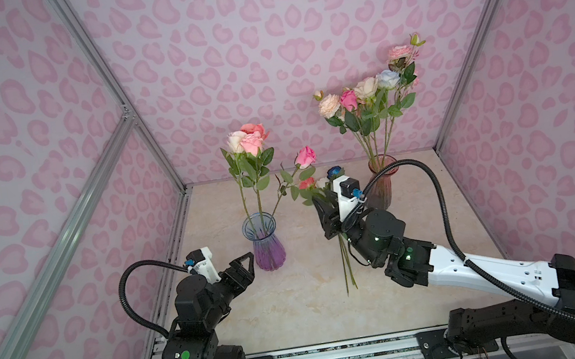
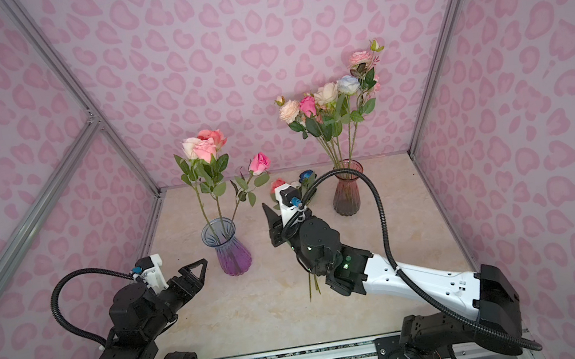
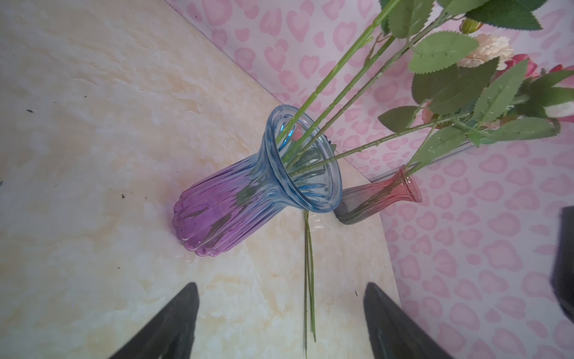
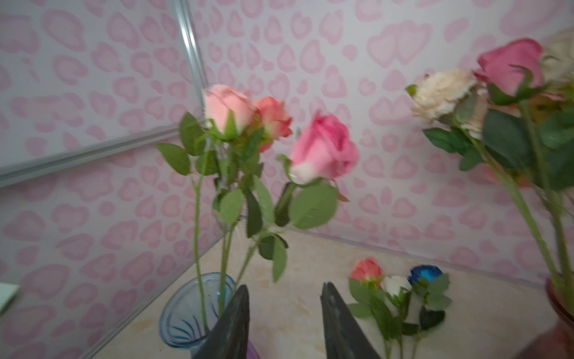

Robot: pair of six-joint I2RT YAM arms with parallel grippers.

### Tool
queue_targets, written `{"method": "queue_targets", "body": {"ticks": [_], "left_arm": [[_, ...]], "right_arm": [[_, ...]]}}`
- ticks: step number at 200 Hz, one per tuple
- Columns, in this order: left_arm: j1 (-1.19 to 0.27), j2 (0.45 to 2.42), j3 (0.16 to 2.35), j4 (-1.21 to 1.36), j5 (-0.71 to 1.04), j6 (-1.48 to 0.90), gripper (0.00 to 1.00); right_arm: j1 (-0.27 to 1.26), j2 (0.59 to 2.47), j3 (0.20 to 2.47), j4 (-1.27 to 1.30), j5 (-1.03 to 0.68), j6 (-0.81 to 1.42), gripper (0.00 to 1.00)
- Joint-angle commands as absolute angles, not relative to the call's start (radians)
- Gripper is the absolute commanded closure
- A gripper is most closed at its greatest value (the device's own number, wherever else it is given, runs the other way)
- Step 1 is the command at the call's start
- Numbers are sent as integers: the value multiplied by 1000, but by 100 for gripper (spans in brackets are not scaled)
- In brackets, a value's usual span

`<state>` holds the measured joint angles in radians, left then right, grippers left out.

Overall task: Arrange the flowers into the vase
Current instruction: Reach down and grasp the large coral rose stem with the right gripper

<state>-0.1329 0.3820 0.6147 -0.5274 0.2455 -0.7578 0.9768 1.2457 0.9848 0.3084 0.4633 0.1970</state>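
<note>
Lying on the table (image 1: 297, 312) between the blue vase (image 1: 268, 246) and the red vase (image 1: 384, 193), three loose roses (image 4: 394, 284), coral, white and dark blue, point their heads to the back wall. Their stems (image 3: 309, 279) run under the right arm toward the front. The other roses already stand in the two vases. The right claw (image 4: 284, 284) hovers over the loose ones with its jaws apart and nothing between them. The left claw (image 1: 247, 266) is beside the blue vase, also wide apart and empty.

You can expect these roses to be very light, so little force is needed. The stems are thin, green and smooth, probably plastic on wire. They look stiff enough to keep their shape, but they may bend or roll. Take one on its bare lower part, under the leaves, because the petals look soft like cloth and would crush easily. The three stems lie close together, so it may be hard for you to separate only one. The leaves have toothed edges and can catch on neighbours. Both vases are ribbed glass with a narrow neck and a flared mouth. They look fragile and may tip if a stem pushes the rim.
</note>
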Motion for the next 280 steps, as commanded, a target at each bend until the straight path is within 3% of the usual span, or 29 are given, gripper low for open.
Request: {"method": "queue_targets", "body": {"ticks": [1,31,75,105,130,203,280], "left_arm": [[-136,364,573,-475,323,-780,17],[-146,339,496,-447,359,-820,19],[-168,322,472,-425,392,-841,19],[-181,308,444,-414,380,-864,19],[-182,307,425,-413,371,-887,18],[-183,346,466,-420,374,-827,16],[-183,365,485,-437,345,-796,16]], "right_arm": [[847,1240,934,39,438,447,64],[704,1395,977,-95,306,473,71],[591,1792,1316,-349,-64,302,71],[581,2056,1605,-547,-53,208,71],[566,2172,1696,-565,-64,201,70],[561,2311,1819,-630,5,184,69],[596,2266,1804,-588,-39,206,97]]}}
